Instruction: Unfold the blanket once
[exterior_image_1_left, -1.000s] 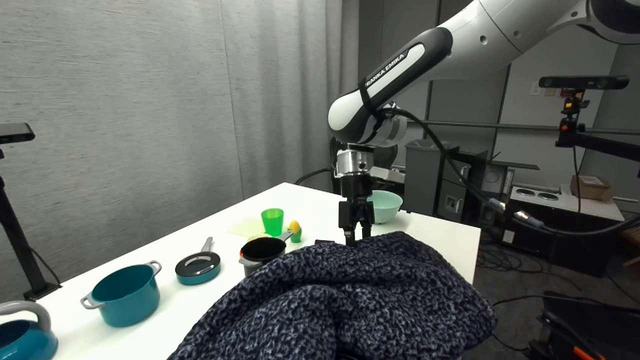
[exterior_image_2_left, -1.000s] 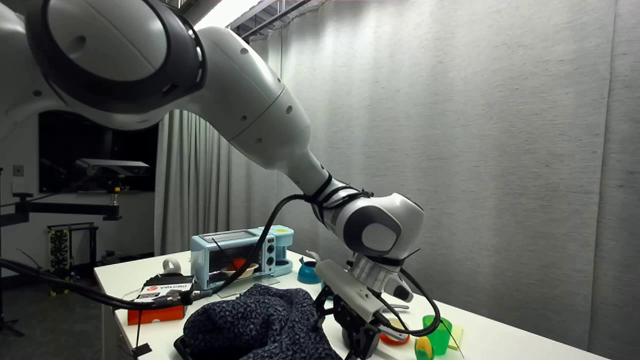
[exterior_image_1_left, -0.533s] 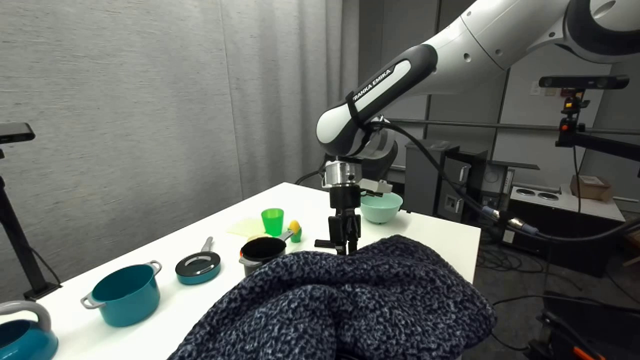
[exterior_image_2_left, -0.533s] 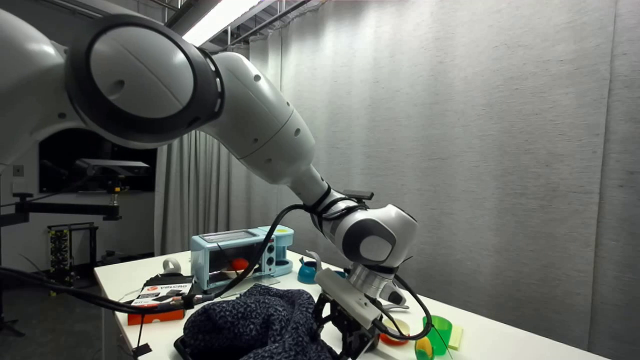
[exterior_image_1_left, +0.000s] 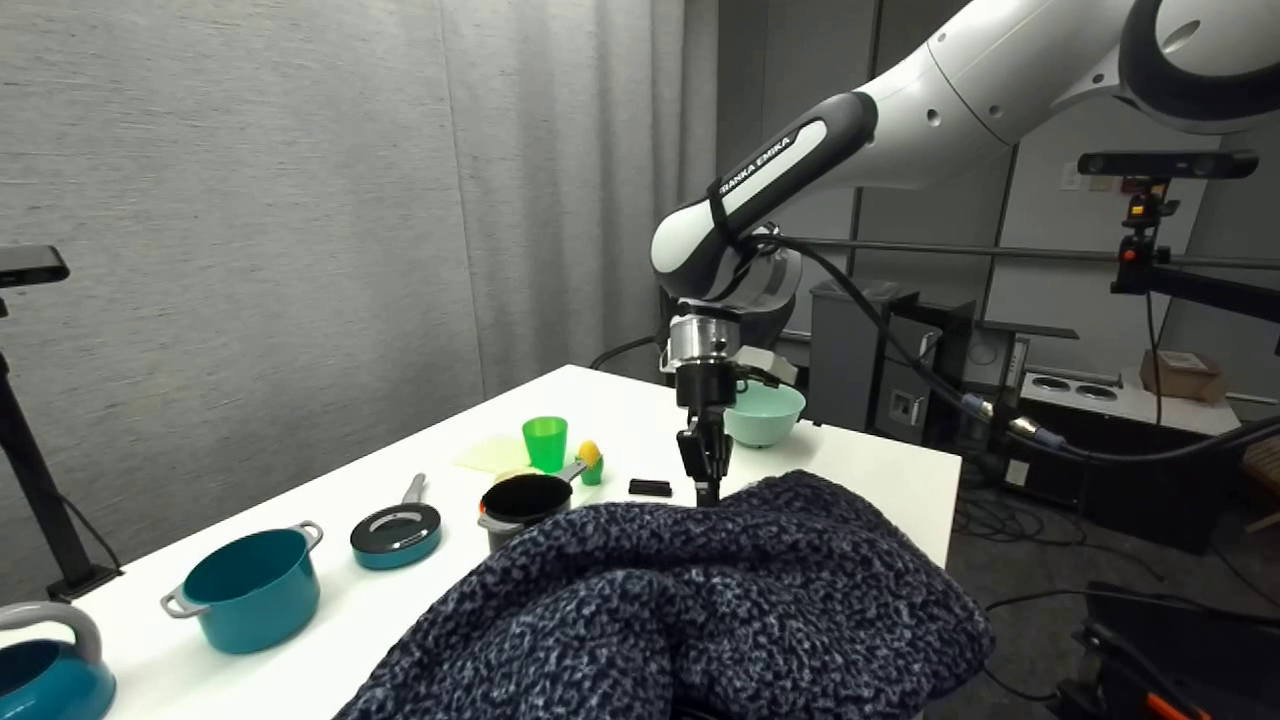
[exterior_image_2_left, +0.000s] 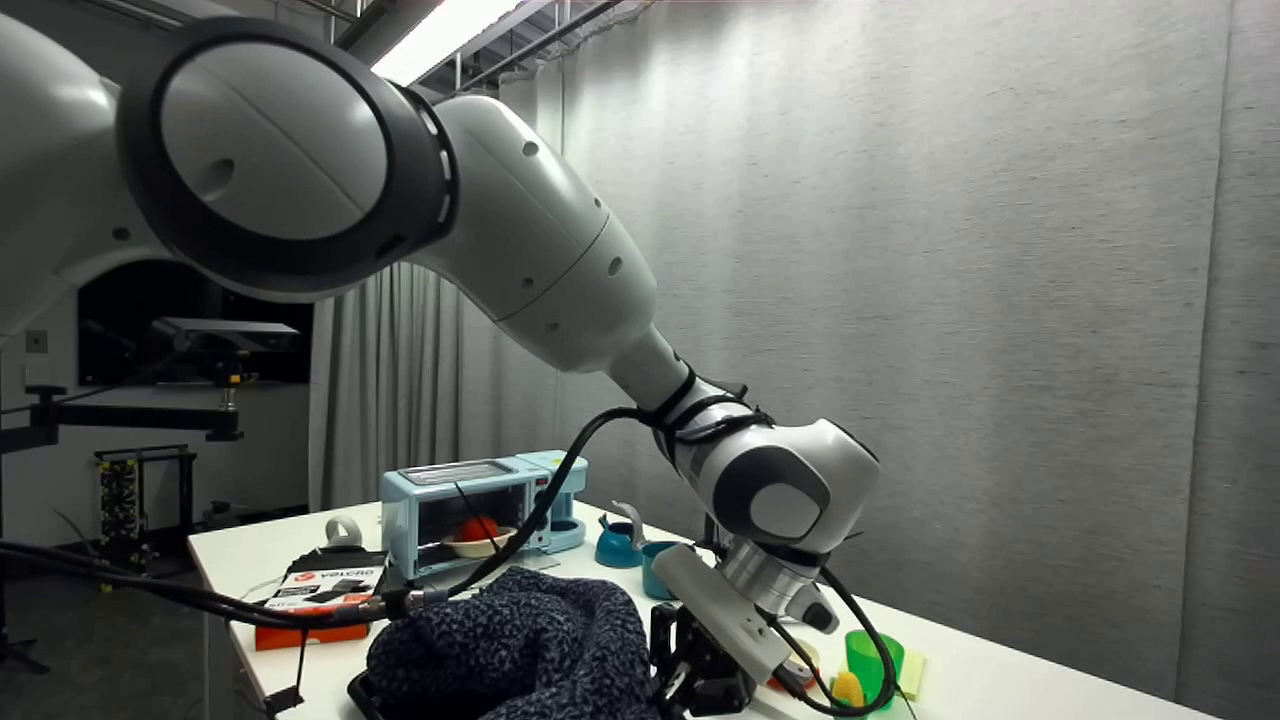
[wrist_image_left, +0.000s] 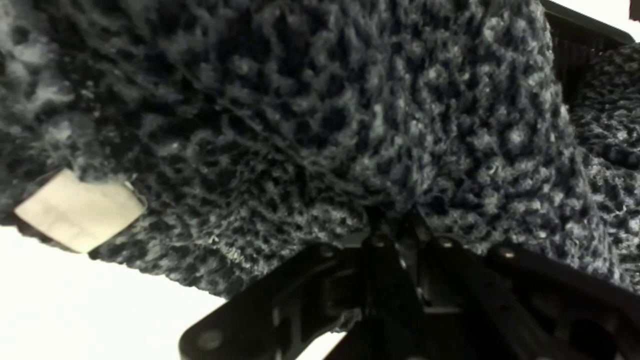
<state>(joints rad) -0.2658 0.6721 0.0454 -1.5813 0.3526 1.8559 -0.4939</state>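
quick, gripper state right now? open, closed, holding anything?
Gripper: closed, pinching some of the blanket, as the wrist view shows.

"FRANKA EMIKA" on the robot arm (exterior_image_1_left: 900, 130), "VELCRO" on a box (exterior_image_2_left: 325, 590).

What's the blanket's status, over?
Fingers shut on blanket. Still bunched in folds, not yet opened out. Grey pot just beyond in an exterior view, possibly in the way.
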